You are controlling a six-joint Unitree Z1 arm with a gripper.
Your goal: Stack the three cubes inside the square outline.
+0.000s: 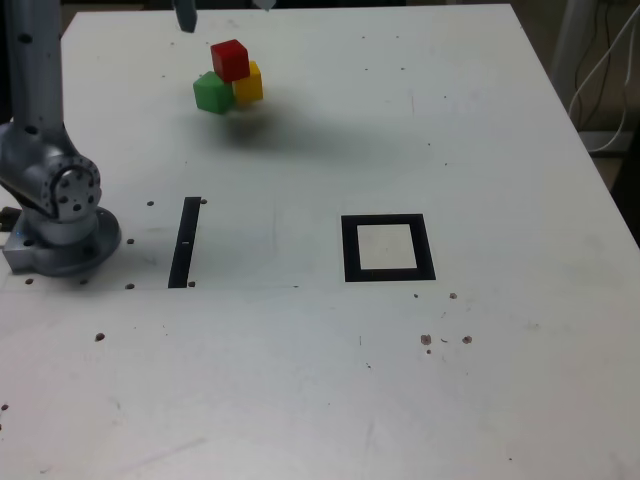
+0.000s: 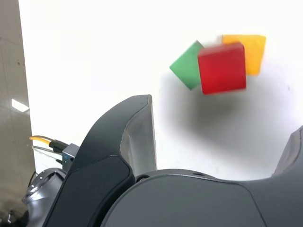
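The three cubes cluster at the far side of the table in the exterior view. The red cube [image 1: 230,60] [image 2: 221,68] rests on top of the green cube [image 1: 211,92] [image 2: 187,66] and the yellow cube [image 1: 249,84] [image 2: 253,52], which sit side by side and touch. My gripper [image 1: 225,12] [image 2: 225,113] hangs open above them, with only its fingertips [image 1: 185,17] showing at the exterior view's top edge. Nothing is between the fingers [image 2: 137,137]. The square outline [image 1: 350,250] lies nearer the camera, to the exterior view's right, with its white centre bare.
The arm's grey base [image 1: 60,215] stands at the exterior view's left. A narrow black strip [image 1: 185,242] lies beside it. Small holes dot the white table [image 1: 500,150]. Cables hang past the table's edge at the exterior view's right.
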